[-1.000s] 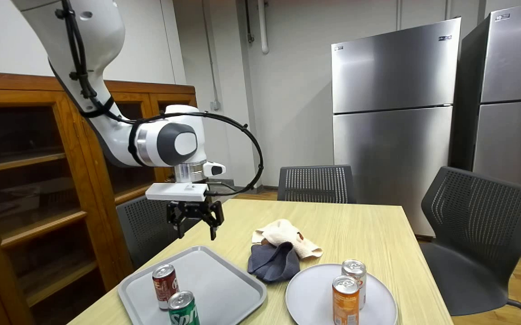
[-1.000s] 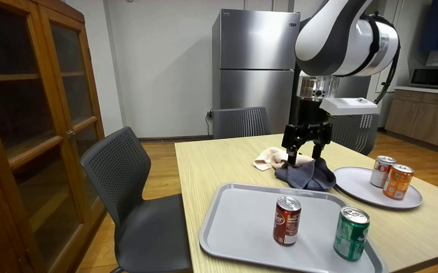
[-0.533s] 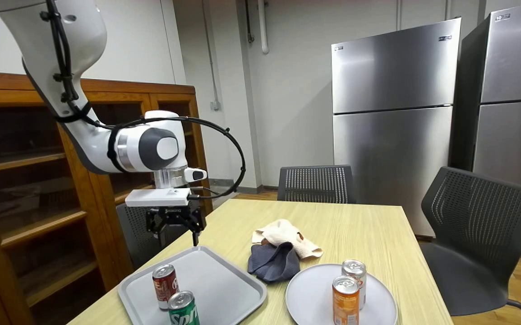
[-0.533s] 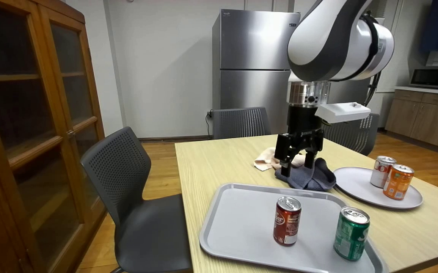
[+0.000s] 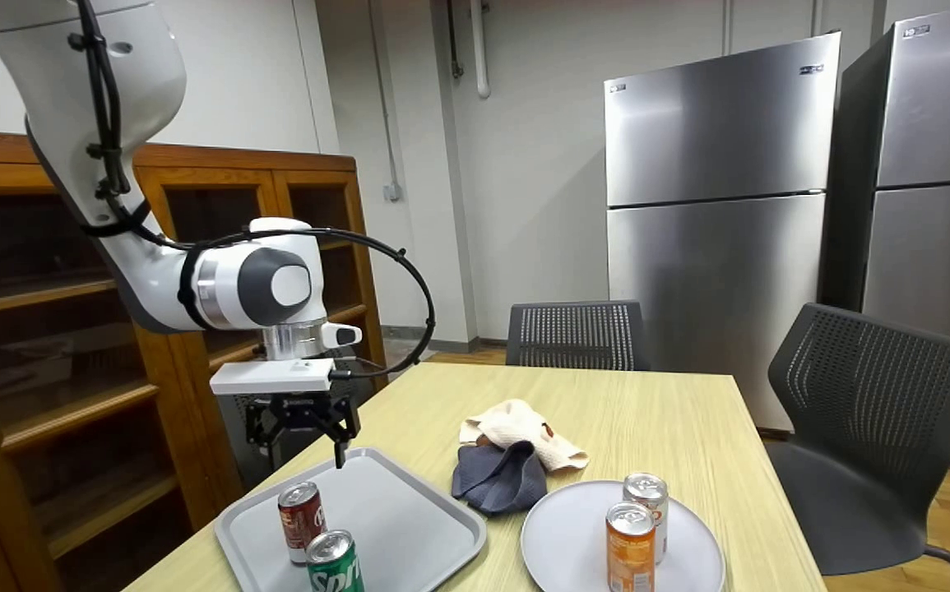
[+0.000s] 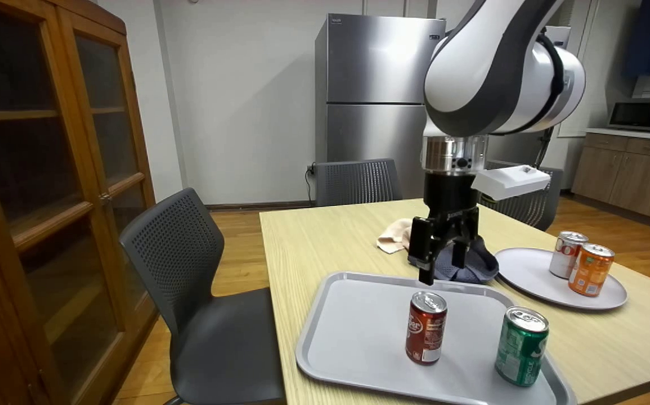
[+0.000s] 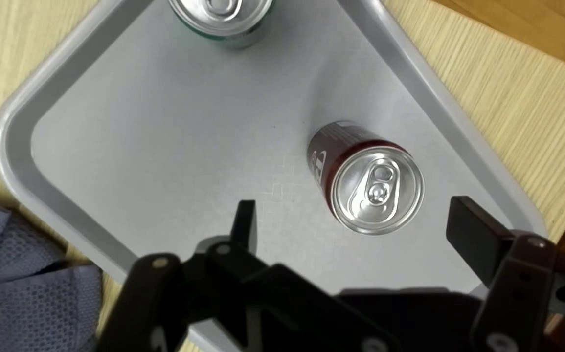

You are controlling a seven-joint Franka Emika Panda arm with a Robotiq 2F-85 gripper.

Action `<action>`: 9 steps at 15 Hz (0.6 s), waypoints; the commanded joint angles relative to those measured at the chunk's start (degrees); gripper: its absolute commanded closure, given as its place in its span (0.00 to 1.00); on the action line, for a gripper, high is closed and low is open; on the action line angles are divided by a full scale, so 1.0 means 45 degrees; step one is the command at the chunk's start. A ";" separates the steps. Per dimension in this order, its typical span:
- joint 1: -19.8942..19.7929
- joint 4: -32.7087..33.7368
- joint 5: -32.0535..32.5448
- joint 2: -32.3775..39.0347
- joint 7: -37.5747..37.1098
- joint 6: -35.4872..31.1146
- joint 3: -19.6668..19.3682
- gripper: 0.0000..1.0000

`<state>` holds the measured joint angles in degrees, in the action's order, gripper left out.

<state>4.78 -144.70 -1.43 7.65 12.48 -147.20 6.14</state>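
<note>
Wooden cabinet [image 5: 170,411], glass-doored: in an exterior view, left of the jaws and behind them. Pale wood table [image 5: 647,419]: under the jaws and spreading to their right. Grey tray [image 5: 409,526], rectangular, round-cornered: below the jaws, on the table. Black gripper [image 5: 306,456]: jaws spread wide, the two fingers [image 7: 246,223] well apart, clasping nothing, hanging over the tray; contact with any item: none seen. Red can [image 5: 303,522], upright on the tray: nearest piece to the jaws, lower than the fingertips and apart from them; in the wrist view its silver lid shows within the span between the fingers, just past the tips, closer to the finger at that view's right. Green can [image 5: 335,567], upright on the tray: farther from the jaws than the red can, cropped in the wrist view. Dark grey-blue cloth [image 5: 499,477], crumpled: right of the jaws, just beside the tray. Cream cloth [image 5: 524,427], crumpled: right of the jaws, behind the dark cloth and against it. Round plate [image 5: 557,543], pale grey: farther right of the jaws, bearing two upright cans, an orange can [image 5: 630,547] and, just behind it, a silver can [image 5: 658,506]. Steel refrigerator [image 5: 717,255]: well right of the jaws, beyond the table. Dark grey chair [image 5: 878,386]: far right of the jaws, beside the table.
</note>
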 commanded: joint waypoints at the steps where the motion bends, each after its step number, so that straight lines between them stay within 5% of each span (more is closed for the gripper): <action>1: 0.0007 -0.0125 0.0021 0.0263 0.0405 -0.0382 0.0194 0.00; 9: 0.0039 0.0025 0.0572 0.1201 0.0126 -0.0996 0.0185 0.00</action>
<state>4.81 -144.79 -0.50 11.77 13.44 -149.94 6.87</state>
